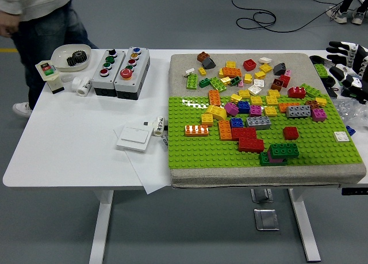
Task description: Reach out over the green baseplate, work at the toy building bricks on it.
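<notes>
Baseplate: the studded green plastic baseplate (201,152) lies flat on a grey pad (184,65) at the white table's (69,149) right half.
Bricks: small hard plastic toy bricks (247,123) of mixed colours are scattered mid-plate and onto the pad behind.
Handling: probably light, rigid, smooth-sided; pressed-on ones should resist. Pinch opposite side walls, such as the lone red square brick (291,133).
Right hand: black-and-white robot hand (348,68) sits at the right edge, apart from the bricks; finger pose unclear, cropped.
Left hand: unseen.
Person: stands at far left.

Green baseplate (201,149) carries scattered bricks (251,122). Right hand (348,68) at table's (69,149) right edge, fingers spread, holding nothing. Person (34,22) far left.
</notes>
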{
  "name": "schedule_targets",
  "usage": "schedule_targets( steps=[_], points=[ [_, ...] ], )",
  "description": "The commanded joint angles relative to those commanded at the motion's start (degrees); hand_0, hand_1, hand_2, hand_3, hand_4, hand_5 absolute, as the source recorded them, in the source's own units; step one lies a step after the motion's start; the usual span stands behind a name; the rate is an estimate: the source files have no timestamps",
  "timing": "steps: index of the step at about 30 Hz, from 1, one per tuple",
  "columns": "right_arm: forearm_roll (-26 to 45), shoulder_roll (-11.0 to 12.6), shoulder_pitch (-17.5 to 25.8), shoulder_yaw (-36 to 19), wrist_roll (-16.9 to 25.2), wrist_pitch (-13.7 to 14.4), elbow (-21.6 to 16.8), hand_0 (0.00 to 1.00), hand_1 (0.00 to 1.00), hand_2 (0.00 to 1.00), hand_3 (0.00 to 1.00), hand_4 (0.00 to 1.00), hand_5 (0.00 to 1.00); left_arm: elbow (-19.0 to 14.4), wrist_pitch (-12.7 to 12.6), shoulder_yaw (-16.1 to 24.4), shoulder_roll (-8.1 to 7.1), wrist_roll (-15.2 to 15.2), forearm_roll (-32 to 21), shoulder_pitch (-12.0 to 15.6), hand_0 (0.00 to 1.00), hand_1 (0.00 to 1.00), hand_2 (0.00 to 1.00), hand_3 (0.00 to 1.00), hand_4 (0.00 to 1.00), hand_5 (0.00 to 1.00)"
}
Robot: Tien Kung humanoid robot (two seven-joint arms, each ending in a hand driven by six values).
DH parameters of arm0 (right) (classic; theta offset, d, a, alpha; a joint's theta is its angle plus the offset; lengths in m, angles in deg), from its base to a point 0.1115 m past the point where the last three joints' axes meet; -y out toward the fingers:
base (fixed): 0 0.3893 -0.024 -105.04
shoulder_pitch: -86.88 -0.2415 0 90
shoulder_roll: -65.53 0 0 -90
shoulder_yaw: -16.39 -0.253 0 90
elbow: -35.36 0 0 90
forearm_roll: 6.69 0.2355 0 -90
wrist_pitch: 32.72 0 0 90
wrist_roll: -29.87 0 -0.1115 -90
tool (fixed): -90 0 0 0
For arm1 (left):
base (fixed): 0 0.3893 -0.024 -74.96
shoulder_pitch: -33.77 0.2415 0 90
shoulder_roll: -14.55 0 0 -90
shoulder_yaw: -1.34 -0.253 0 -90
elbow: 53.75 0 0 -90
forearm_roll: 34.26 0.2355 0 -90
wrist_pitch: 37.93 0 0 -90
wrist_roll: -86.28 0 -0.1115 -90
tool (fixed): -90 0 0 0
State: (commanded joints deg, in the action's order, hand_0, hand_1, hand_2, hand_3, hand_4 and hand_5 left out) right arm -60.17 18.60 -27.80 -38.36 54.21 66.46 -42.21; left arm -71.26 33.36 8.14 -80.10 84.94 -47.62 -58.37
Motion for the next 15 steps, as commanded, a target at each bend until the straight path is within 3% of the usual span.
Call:
schedule_targets(
  steps=[15],
  points=[
    [-1.46,-0.19,-3.35,2.86,-5.56,1.79,1.37,0.83,0.775,0.791,0.816,0.942,0.624,-0.04,-0.01,0.47,0.26,0.86,1.23,0.54,0.629,0.725,0.714,0.562,0.599,0.614]
  ],
)
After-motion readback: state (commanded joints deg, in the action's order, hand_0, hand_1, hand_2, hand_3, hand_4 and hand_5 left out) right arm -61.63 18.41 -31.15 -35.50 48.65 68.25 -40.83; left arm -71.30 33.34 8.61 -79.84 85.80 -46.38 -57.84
